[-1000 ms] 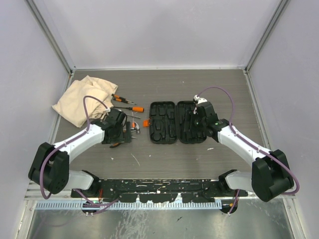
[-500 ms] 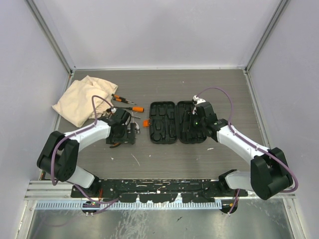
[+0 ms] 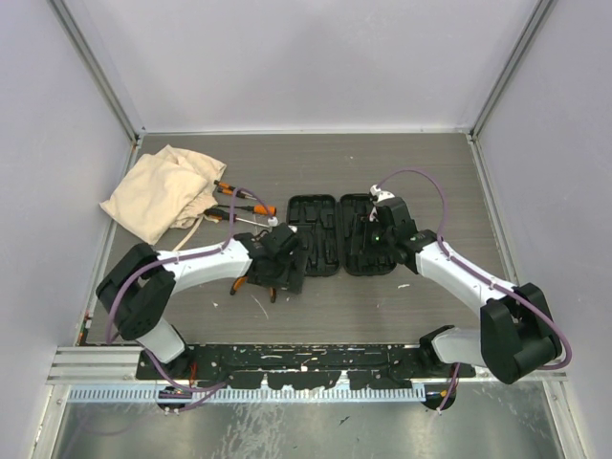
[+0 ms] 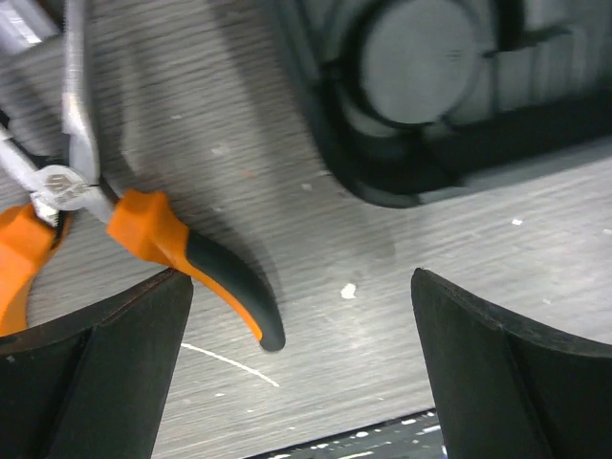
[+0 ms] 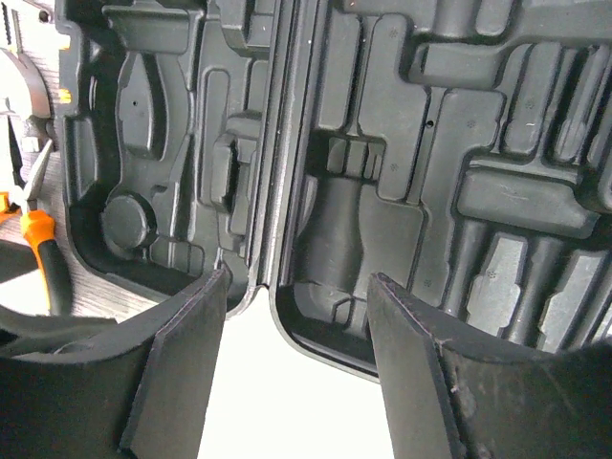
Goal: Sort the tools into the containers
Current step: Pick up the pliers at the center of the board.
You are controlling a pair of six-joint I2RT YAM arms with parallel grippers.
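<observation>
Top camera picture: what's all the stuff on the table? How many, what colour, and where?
tool case: one, black, lying open, middle of the table.
cloth: one, beige, crumpled, far left.
screwdrivers: at least two, orange and black, next to the cloth.
pliers: one pair, orange-and-black handles, by the case's near left corner.
table: one, grey wood grain, under everything.
left gripper: one, black, open, over a pliers handle.
right gripper: one, black, open, over the case, by its hinge.

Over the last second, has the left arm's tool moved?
Yes. The left tool has swung to the right, away from the cloth and up to the near-left corner of the open case.
</observation>
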